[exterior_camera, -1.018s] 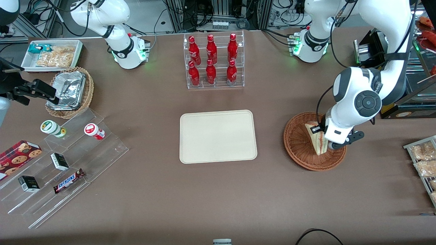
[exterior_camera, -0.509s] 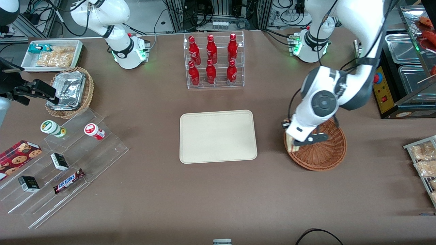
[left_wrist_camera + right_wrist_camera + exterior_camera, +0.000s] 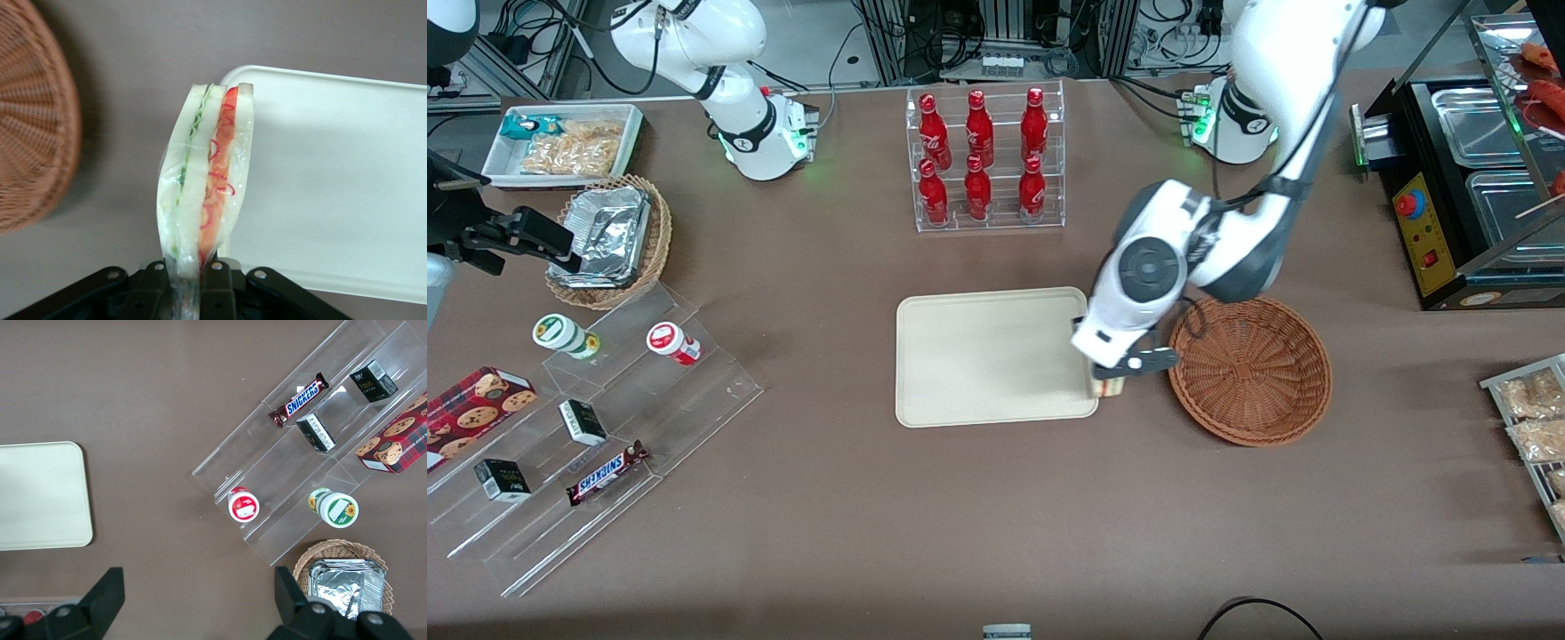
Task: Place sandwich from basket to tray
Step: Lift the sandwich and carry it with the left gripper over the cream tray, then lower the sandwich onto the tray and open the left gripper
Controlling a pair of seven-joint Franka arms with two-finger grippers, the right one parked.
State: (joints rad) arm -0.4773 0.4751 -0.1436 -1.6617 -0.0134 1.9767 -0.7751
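I saw gripper (image 3: pixel 1110 380) over tray (image 3: pixel 978 356) edge nearest basket (image 3: pixel 1254 373), above table (image 3: pixel 996 507). Fingers (image 3: pixel 155 287) were clamped on sandwich (image 3: pixel 203 193), held upright in air between tray and basket. Basket interior showed bare wicker.

sandwich (image 3: pixel 205 193): soft pale bread in clear, glossy plastic wrap that crinkles at the edges
gripper (image 3: pixel 189 283): matt black plastic fingers pinched onto the sandwich wrap, held over the tray's edge nearest the basket
basket (image 3: pixel 1251 369): reddish-brown woven wicker, rough and ribbed
tray (image 3: pixel 978 356): cream plastic, smooth, slight sheen
table (image 3: pixel 996 516): brown cloth-like cover, matt
bottles (image 3: pixel 978 156): 6, glossy red
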